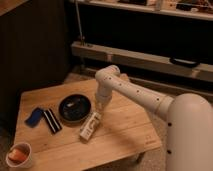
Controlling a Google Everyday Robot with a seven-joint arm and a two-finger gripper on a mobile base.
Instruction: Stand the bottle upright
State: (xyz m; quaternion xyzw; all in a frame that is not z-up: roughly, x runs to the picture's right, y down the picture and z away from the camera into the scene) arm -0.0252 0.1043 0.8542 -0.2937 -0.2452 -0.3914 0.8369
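Note:
The small white bottle (90,126) with a darker printed label shows against the wooden table (120,130), just right of the black bowl (75,108). My gripper (101,106) hangs from the white arm at the bottle's upper end. I cannot tell whether it touches the bottle.
A black-and-white striped flat block (51,120) and a blue object (34,117) lie left of the bowl. An orange-filled cup (19,155) stands at the table's front left corner. Dark shelving and a metal rail stand behind the table.

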